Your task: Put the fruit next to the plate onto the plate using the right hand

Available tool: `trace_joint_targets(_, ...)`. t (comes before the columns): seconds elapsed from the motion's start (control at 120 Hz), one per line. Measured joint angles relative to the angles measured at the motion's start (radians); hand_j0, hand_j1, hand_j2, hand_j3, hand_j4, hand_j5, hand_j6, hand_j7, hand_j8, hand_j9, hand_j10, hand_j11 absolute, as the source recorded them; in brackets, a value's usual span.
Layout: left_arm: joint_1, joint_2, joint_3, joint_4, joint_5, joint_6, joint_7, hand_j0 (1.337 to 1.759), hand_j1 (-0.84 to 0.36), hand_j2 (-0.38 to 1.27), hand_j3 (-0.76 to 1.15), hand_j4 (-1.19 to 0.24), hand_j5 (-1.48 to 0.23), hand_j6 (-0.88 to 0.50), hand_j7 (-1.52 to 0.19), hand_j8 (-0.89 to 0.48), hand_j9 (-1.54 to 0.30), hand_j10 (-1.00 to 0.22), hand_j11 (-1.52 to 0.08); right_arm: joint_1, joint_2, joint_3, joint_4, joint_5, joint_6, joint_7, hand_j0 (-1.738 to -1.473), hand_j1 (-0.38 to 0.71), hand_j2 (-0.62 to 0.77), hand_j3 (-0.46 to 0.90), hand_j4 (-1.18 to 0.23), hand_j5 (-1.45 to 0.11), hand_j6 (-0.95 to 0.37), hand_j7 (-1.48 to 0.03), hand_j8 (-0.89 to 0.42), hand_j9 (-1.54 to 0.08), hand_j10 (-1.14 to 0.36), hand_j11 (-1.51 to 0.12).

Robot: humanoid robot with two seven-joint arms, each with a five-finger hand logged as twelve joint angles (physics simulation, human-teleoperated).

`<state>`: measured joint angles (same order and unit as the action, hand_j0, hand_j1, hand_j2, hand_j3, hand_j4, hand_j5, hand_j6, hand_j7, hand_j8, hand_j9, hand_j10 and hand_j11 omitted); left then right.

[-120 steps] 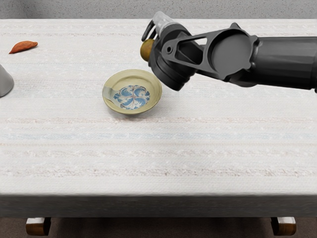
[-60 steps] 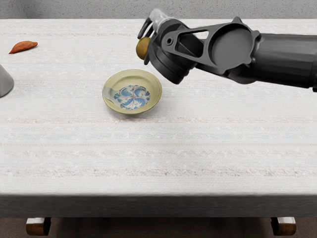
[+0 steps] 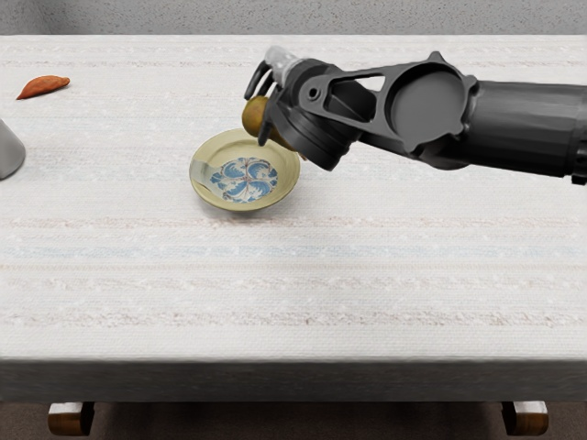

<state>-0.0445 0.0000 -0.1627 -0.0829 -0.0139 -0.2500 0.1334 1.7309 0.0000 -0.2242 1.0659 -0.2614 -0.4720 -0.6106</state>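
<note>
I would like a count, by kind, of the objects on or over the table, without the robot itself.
plate: 1
brown fruit, held in the right robot hand: 1
orange-red item: 1
grey object, cut by left edge: 1
Total: 4

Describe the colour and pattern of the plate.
The plate has a pale yellow-green rim around a blue-and-white swirling centre, best seen in the head view.

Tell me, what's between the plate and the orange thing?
Nothing. In the head view, just bare table lies between the plate and the orange thing.
</note>
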Motion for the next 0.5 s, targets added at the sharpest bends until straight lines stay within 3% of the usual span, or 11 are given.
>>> trace_joint_targets(0.5, 0.002, 0.0, 0.0, 0.0, 0.0, 0.0, 0.0, 1.658, 0.35, 0.0, 0.0, 0.0, 0.0, 0.0, 0.0, 0.0, 0.0, 0.0, 0.0, -0.038, 0.0, 0.053, 0.017, -0.076, 0.036, 0.0, -1.657, 0.27, 0.6, 0.0, -0.85, -1.19, -0.44, -1.13, -0.4, -1.18, -0.71, -1.18)
